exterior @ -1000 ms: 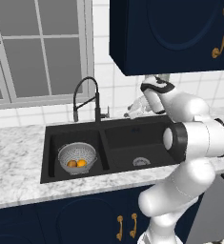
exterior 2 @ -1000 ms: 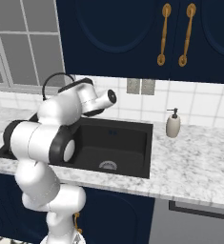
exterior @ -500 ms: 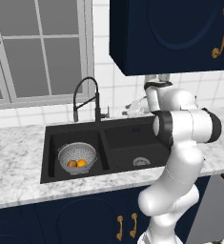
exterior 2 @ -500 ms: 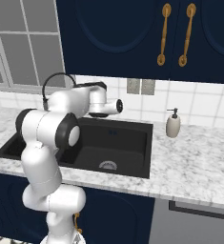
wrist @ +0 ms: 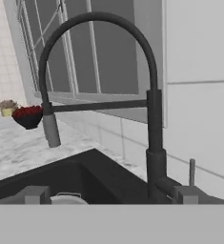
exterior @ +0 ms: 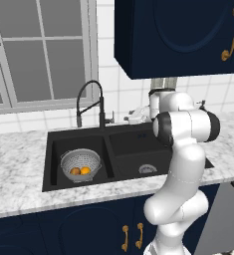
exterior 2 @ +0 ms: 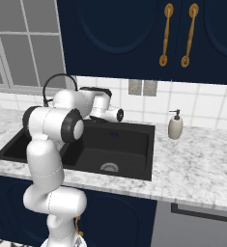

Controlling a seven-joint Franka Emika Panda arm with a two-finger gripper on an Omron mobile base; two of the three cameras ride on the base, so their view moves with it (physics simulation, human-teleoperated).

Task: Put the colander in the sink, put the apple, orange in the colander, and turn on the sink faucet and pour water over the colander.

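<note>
The silver colander (exterior: pixel 80 163) sits in the left basin of the black sink (exterior: pixel 131 144), with the orange (exterior: pixel 86 170) and the duller apple (exterior: pixel 75 172) inside it. The black gooseneck sink faucet (exterior: pixel 91 99) rises behind the divider, and its spray head (wrist: pixel 51 129) hangs dry, with no water running. My gripper (exterior: pixel 133 119) hovers over the right basin, just right of the faucet base, level and pointing at it. In the hand view my gripper (wrist: pixel 108 195) is open with nothing in it, its fingertips (wrist: pixel 35 194) standing either side of the faucet stem (wrist: pixel 155 143). A thin lever (wrist: pixel 192 171) sticks up beside the stem.
A beige soap pump bottle (exterior 2: pixel 175 126) stands on the marble counter right of the sink (exterior 2: pixel 129 144). A dark bowl of red things (wrist: pixel 27 116) and a small yellowish pot (wrist: pixel 7 107) sit on the far left counter. Dark cabinets hang overhead.
The arm's elbow has swung in over the sink. The hand has dropped slightly and edged closer to the faucet base. The jaws stay open.
</note>
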